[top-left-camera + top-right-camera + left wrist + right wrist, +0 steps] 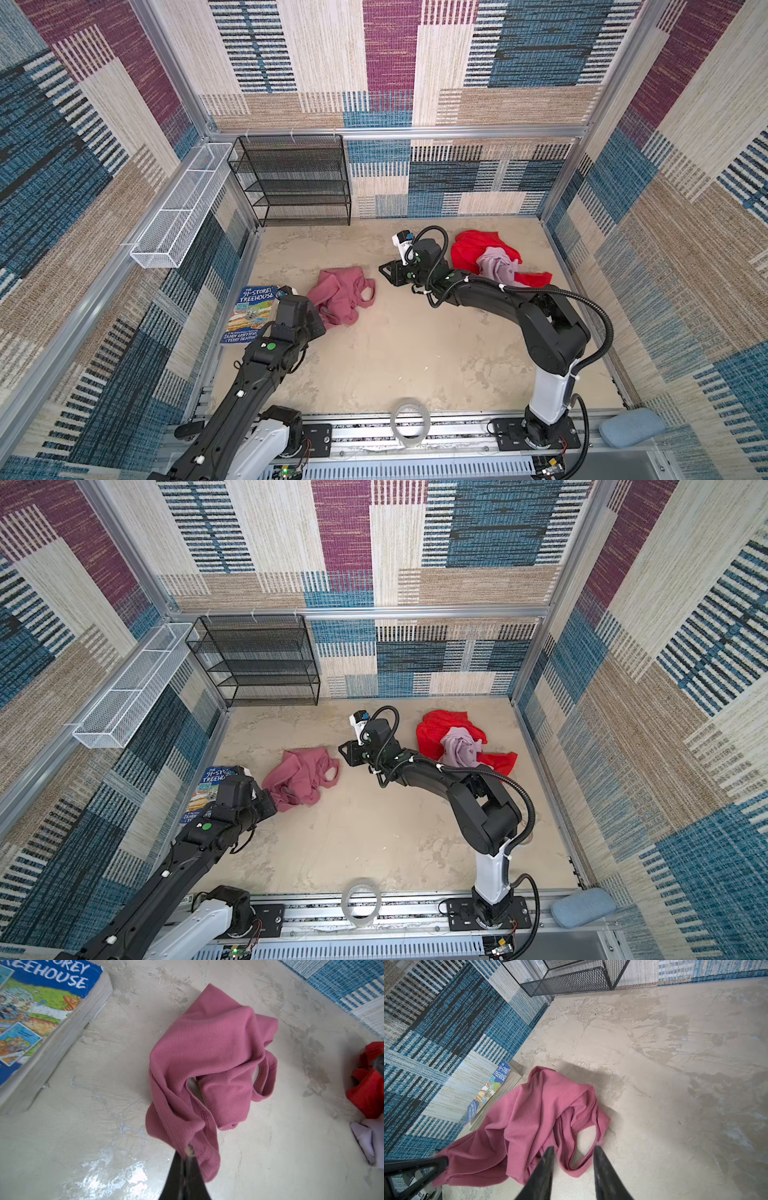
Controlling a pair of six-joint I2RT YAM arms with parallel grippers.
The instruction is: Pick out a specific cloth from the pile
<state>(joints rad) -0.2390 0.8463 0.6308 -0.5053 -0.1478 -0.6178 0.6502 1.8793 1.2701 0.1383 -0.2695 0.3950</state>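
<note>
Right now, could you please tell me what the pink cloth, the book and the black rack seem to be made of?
Pink cloth: soft ribbed knit, matte; fine parallel ribs and limp folds show.
Book: paper, printed cover of unclear sheen; thick block of greyish page edges.
Black rack: probably painted metal mesh, matte; see-through grid on thin bars.

Robot lab test cell: aluminium frame (457, 133), carpet-tile walls (324, 50), robot arm (552, 332) bolted to slotted rail (457, 434) at front

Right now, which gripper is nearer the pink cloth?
Left. The left gripper is shut on the pink cloth; the right gripper is open, near its loop.
</note>
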